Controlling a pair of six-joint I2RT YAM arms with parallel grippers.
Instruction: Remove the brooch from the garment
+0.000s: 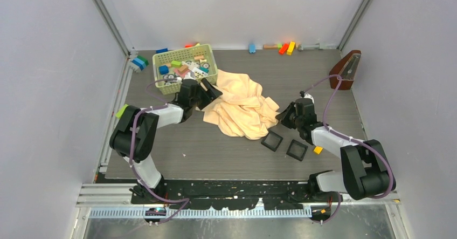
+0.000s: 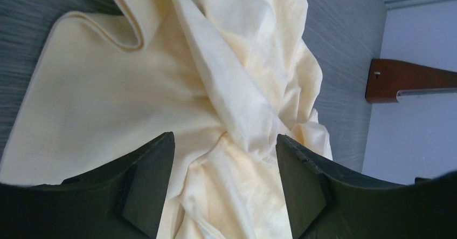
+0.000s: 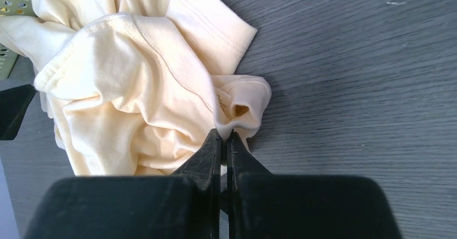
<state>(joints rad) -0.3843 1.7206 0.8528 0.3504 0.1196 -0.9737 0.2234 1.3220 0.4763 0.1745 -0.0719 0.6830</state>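
Pinching the cream garment [image 3: 134,82] by its hem, our right gripper [image 3: 225,137] clamps tight. Our left gripper [image 2: 225,142] hangs spread above the cloth; we cannot spot the brooch in its folds.

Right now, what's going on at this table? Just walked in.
Two arms are working a crumpled cream garment in the middle of the table. The right gripper has its jaws shut on a fold at the garment's right edge. The left gripper hangs over the opposite side, jaws open, holding nothing. The brooch shows in no view, so where it is pinned cannot be told. Two black trays lie just in front of the garment.
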